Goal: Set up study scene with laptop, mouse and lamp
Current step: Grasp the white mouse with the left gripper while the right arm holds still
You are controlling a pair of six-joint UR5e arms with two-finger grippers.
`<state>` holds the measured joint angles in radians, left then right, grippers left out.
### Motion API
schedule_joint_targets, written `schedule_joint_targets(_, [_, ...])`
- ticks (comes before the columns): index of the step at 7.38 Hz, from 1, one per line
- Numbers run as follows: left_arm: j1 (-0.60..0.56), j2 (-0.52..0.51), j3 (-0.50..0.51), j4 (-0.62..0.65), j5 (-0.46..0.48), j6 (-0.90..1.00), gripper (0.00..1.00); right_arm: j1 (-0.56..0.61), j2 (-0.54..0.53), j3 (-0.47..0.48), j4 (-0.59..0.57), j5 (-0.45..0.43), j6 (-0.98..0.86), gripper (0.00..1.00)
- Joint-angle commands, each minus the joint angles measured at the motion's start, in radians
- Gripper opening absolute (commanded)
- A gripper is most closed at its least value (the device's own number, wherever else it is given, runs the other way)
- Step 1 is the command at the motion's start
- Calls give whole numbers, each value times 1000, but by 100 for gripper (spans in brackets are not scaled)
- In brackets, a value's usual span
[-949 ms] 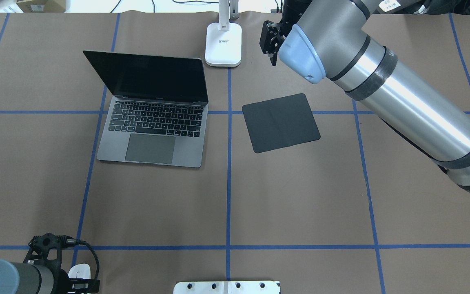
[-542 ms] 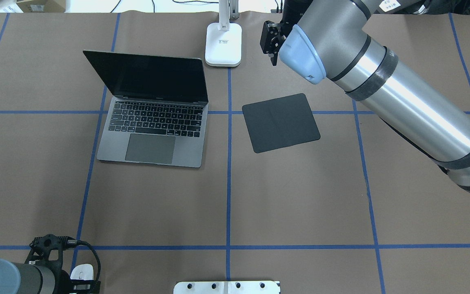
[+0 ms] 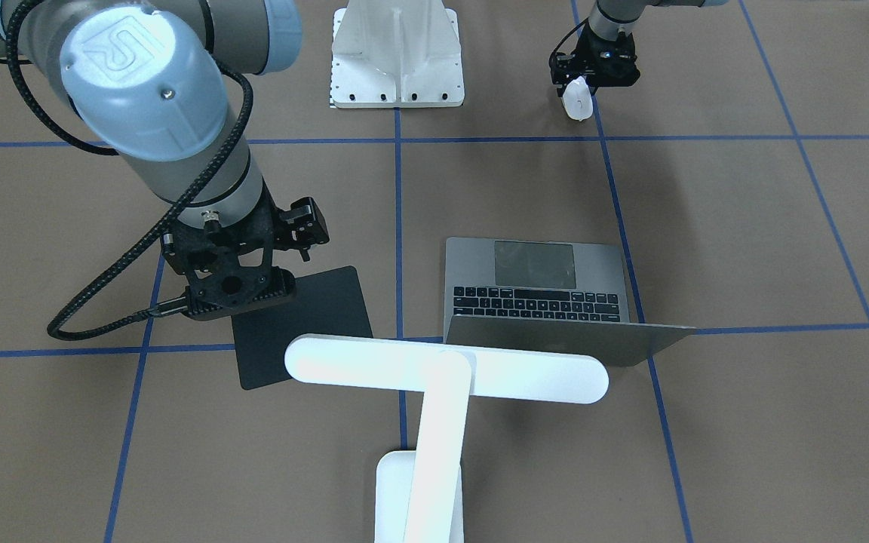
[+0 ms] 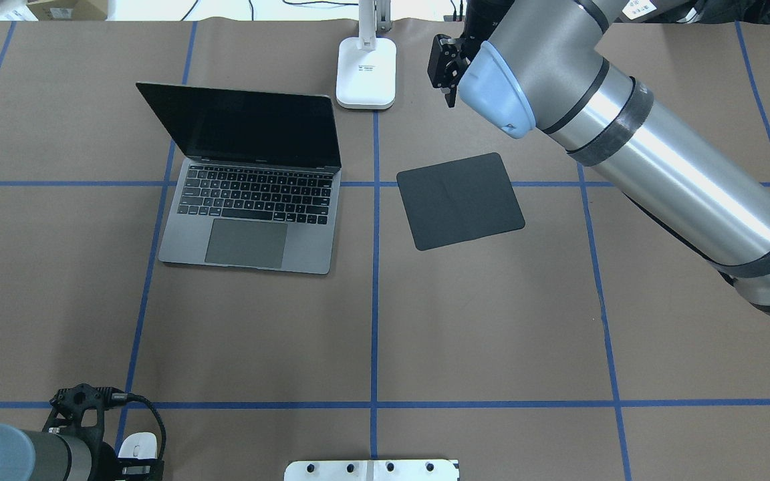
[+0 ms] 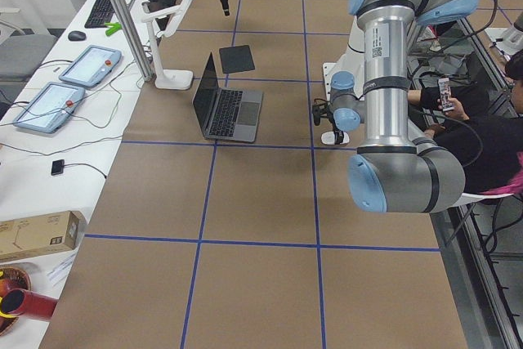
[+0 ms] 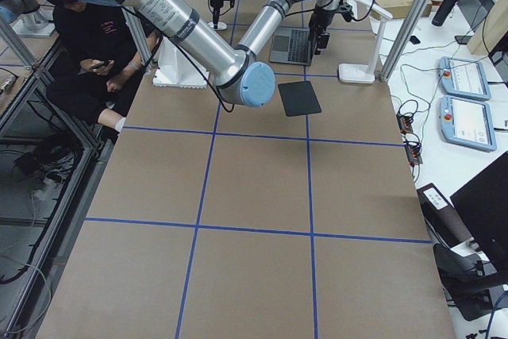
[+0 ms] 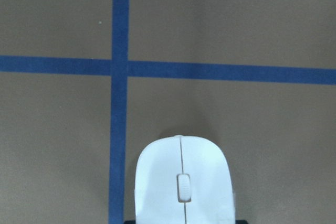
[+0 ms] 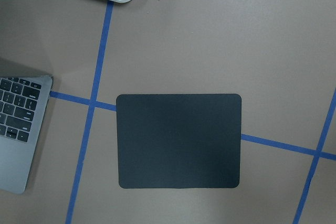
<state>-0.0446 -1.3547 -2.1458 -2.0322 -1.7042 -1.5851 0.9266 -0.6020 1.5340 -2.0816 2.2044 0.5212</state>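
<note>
The white mouse [image 7: 182, 182] is in my left gripper [image 4: 132, 461] at the table's near left corner, by a blue tape crossing. It also shows in the front-facing view [image 3: 577, 99] under that gripper [image 3: 581, 94]. The grey laptop [image 4: 248, 214] stands open at the left centre. The white lamp stands behind it, its base [image 4: 366, 70] at the far edge and its bar head [image 3: 446, 369] over the laptop's lid. My right gripper [image 4: 446, 90] hangs high beside the lamp base and holds nothing. Its jaws are open.
A black mouse pad [image 4: 460, 200] lies flat to the right of the laptop, directly below the right wrist camera [image 8: 178, 140]. The white mounting pedestal [image 4: 371, 469] sits at the near edge's middle. Blue tape lines grid the brown table.
My left gripper and the mouse have shifted slightly to the right and toward the near edge. The right arm has barely moved.
</note>
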Motion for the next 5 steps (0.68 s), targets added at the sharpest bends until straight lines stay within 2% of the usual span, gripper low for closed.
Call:
schedule_joint_targets(1, [0, -7, 3, 0, 0, -1, 67, 0, -1, 2, 0, 0, -1, 100])
schedule_joint_targets(3, [-1, -8, -2, 0, 0, -1, 60, 0, -2, 2, 0, 0, -1, 100])
schedule_joint_targets(5, [-1, -8, -3, 1, -2, 0, 59, 0, -4, 2, 2, 0, -1, 100])
